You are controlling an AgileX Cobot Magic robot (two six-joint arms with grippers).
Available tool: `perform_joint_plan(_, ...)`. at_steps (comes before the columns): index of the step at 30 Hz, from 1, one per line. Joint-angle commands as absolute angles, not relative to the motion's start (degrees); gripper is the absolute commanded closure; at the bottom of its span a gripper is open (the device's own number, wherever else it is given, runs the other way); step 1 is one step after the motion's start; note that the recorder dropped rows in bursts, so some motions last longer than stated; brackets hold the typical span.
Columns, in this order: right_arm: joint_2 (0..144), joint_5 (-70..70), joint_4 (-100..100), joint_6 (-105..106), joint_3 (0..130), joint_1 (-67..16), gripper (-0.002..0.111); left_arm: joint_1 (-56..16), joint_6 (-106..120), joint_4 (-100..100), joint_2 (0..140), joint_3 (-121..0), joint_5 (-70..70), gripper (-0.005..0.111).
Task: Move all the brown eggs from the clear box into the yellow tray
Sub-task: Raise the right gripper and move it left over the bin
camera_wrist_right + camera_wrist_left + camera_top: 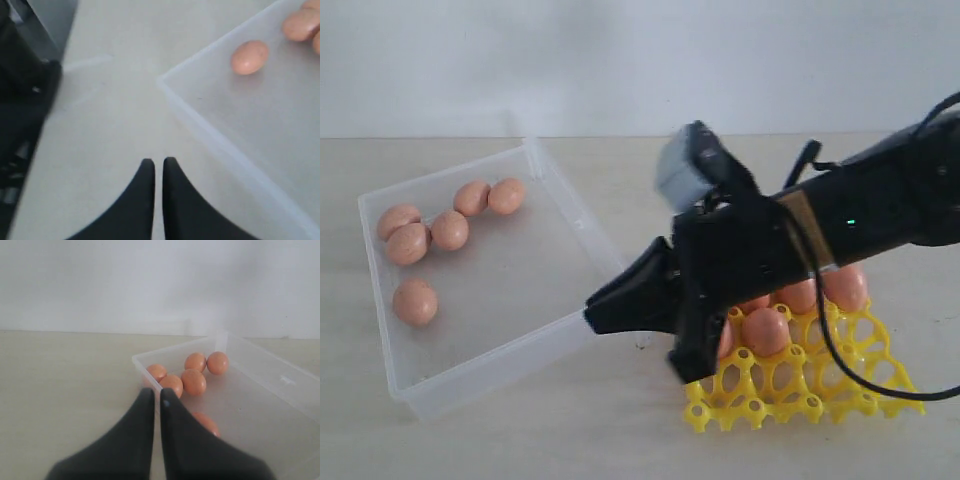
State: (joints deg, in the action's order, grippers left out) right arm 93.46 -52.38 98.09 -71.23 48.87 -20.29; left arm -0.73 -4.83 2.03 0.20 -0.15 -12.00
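Right gripper (158, 164): jaws pressed together, empty, just beside the clear box (490, 362) corner.
Next grasp: open before lowering; straddle the lone egg (415, 301) at nine o'clock, squeeze gently.
Arm (880, 195): stretched low from three o'clock over the yellow tray (790, 398).
Brown eggs (449, 230): six in box; tray's count hidden, probably several.
Left gripper (156, 399): closed, empty.

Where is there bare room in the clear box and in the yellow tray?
Bare: the clear box floor between the brown eggs and its right wall; the yellow tray's near cells. Crowded: the box's far-left corner, the tray's far rows.
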Motion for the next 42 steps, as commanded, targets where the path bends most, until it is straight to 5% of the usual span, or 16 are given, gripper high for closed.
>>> perform_joint_plan(1,90.11,-21.98,99.95,-70.13,52.99,-34.55,0.109,-0.62,-4.93,2.11,0.0,0.0,-11.88,0.103)
perform_joint_plan(5,92.95,-6.5,98.99,-87.8,59.0,-40.76,0.109,-0.62,-4.93,2.11,0.0,0.0,-11.88,0.103)
perform_joint_plan(19,115.41,-19.95,99.95,-116.65,83.58,-41.15,0.109,-0.62,-4.93,2.11,0.0,0.0,-11.88,0.103)
perform_joint_plan(24,116.49,-20.38,99.95,-95.62,84.02,-44.01,0.109,-0.62,-4.93,2.11,0.0,0.0,-11.88,0.103)
perform_joint_plan(30,116.22,0.0,99.95,-97.99,84.02,-48.71,0.109,-0.62,-4.93,2.11,0.0,0.0,-11.88,0.103)
perform_joint_plan(36,115.95,18.66,98.25,-67.32,84.02,-51.14,0.109,-0.62,-4.93,2.11,0.0,0.0,-11.88,0.103)
perform_joint_plan(42,115.92,38.25,54.29,-28.38,91.5,-52.35,0.109,-0.62,-4.93,2.11,0.0,0.0,-11.88,0.103)
